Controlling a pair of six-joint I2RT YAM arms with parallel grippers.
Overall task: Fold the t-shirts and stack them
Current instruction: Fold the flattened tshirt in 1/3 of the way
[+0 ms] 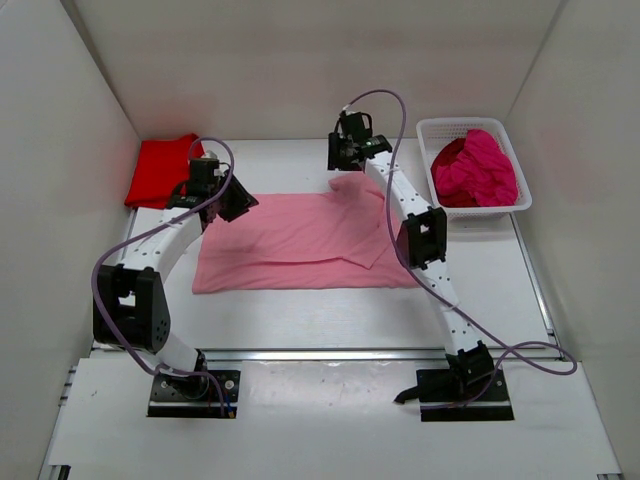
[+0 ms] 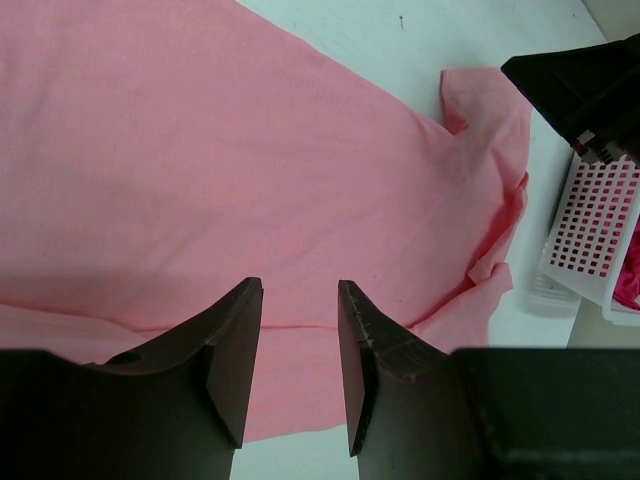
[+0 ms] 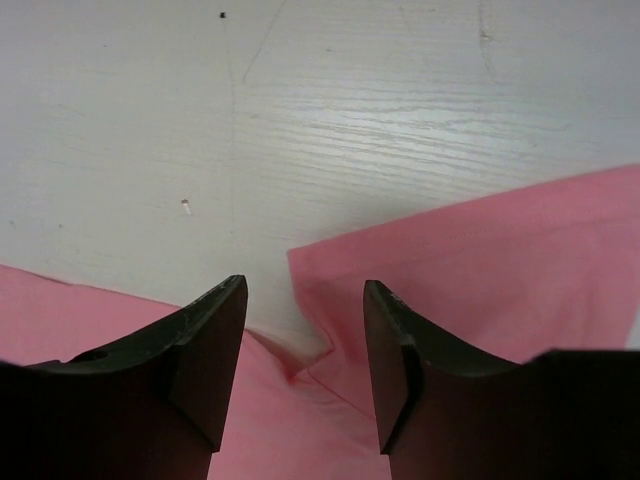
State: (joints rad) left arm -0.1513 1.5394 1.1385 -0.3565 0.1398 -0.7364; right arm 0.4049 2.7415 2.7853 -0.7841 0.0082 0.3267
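Progress: judge one tee done, one in hand, the rest untouched.

Find the red t-shirt [image 1: 160, 172] lying as a compact, folded-looking block at the far left corner of the table [image 1: 300, 315]. Take it as the base of the stack.

Find the light pink t-shirt [image 1: 290, 245] spread mid-table between the two arms, mostly flat, with the right part creased and a flap turned in toward the middle. Read as a fold begun at most. Not finished, not yet stacked.

Note the left gripper [image 2: 300, 290] poised over the far left part of the pink cloth, fingers spread, nothing between them. Not touching the fabric.

Note the right gripper [image 3: 305, 290] at the far edge of the same tee, above a pink corner next to bare tabletop, fingers likewise spread, pinching nothing.

Containers: see one white mesh basket [image 1: 485, 213] at the far right of the table, well apart from the red tee. Holds a crumpled heap of magenta t-shirts [image 1: 478, 168], mounded above the rim. Cannot count them from these views.

Left to do, by judgement: complete the pink fold, place it on the red, then lift out, fold and stack the magenta ones.
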